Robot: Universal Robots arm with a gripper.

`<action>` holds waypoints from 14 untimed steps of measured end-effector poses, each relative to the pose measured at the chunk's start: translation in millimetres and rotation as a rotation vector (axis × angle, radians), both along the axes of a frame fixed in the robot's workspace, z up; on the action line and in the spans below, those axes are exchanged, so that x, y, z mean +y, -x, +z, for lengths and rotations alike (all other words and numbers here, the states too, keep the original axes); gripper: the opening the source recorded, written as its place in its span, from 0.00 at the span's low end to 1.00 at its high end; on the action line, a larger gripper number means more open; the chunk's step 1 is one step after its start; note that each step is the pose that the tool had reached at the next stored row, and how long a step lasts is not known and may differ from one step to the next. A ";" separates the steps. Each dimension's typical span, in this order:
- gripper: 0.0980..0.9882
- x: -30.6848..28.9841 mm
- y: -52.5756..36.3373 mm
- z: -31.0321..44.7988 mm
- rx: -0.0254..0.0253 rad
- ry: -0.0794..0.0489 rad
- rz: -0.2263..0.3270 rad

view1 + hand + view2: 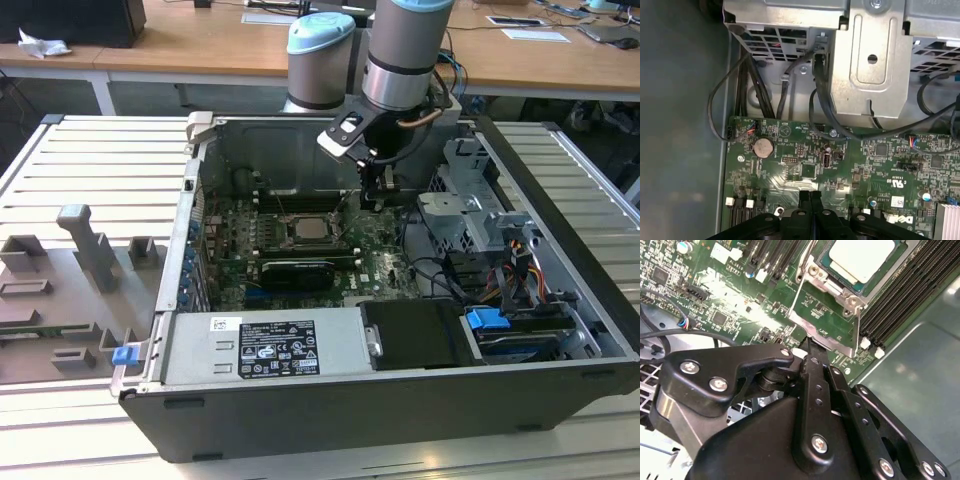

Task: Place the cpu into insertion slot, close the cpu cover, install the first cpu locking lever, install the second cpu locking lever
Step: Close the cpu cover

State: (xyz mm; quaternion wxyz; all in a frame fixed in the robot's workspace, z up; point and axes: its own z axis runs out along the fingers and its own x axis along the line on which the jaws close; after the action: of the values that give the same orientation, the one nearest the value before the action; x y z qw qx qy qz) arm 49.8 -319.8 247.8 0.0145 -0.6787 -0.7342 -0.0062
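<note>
The cpu (pixel 305 229) (pixel 860 257) lies flat in the insertion slot (pixel 900 255), pale face up, in the middle of the green board. The cpu cover (pixel 812 325), a thin silvery frame with a big window, stands tilted up off the slot on the side nearest my gripper; the board shows through its window. My gripper (pixel 375 200) (pixel 808 342) (pixel 810 195) hangs inside the case just to the exterior view's right of the slot. Its fingers are shut together, and their tip is still short of the raised edge of the cover.
The open computer case (pixel 190 260) lies on a slatted table. A black graphics card (pixel 290 272) sits in front of the slot, and long black memory slots (pixel 900 295) run beside it. A grey drive cage (pixel 465 210) (pixel 875 60) and loose cables (pixel 765 85) crowd the exterior view's right.
</note>
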 end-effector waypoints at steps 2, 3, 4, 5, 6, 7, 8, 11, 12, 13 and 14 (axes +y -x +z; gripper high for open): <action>0.01 0.0 2.5 0.0 0.0000 0.000 0.000; 0.01 0.0 4.3 0.0 0.0000 0.000 0.000; 0.01 0.0 6.9 0.0 0.0000 0.000 0.000; 0.01 0.0 8.7 0.0 0.0000 0.000 0.000; 0.01 0.0 9.9 0.0 0.0000 0.000 0.000; 0.01 0.0 11.6 0.0 0.0000 0.000 0.000; 0.01 0.0 12.8 0.0 0.0000 0.000 0.000; 0.01 0.0 23.5 0.0 0.0000 0.000 0.000; 0.01 0.0 26.7 0.0 0.0000 0.000 0.000; 0.01 0.0 29.9 0.0 0.0000 0.000 0.000; 0.01 0.0 32.8 0.0 -0.0001 0.000 0.000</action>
State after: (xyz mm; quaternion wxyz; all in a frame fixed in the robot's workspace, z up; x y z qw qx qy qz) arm 17.0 -319.8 247.8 0.0145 -0.6787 -0.7343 -0.0062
